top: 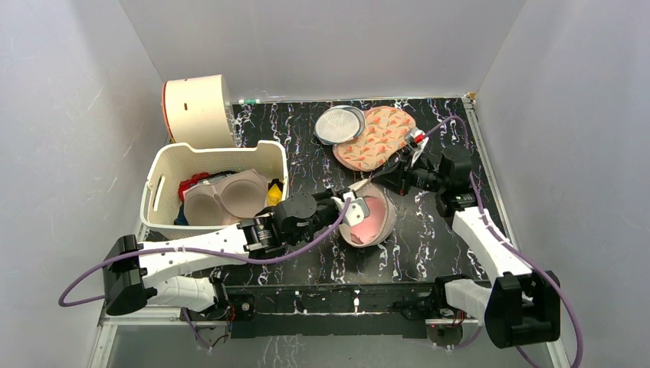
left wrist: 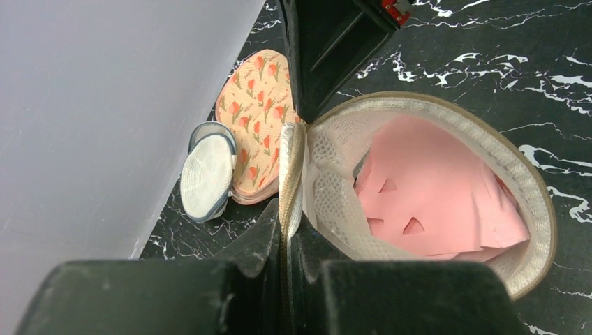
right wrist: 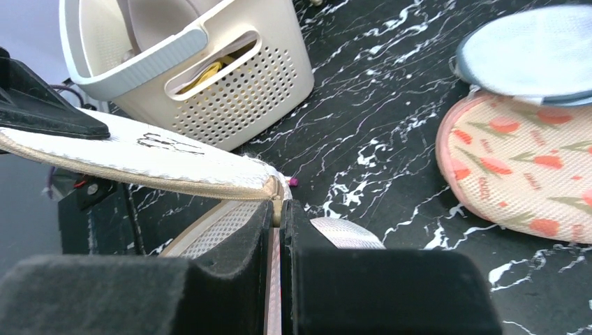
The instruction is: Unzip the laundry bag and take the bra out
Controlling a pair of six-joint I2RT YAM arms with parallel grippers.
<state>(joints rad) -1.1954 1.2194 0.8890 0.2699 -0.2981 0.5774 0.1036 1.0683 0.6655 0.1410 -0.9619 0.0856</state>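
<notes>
Centre frame, the unzipped laundry bag lies open on the marbled table, pink bra inside. The left gripper and right gripper are each clamped on its rim.

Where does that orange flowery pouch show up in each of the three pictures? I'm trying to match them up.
Top view: the orange pouch lies toward the back, right of centre.
Left wrist view: upper part, left of centre.
Right wrist view: at the right edge, about mid-height.
Shared landmark: the grey round pouch touches it in all three views.
</notes>
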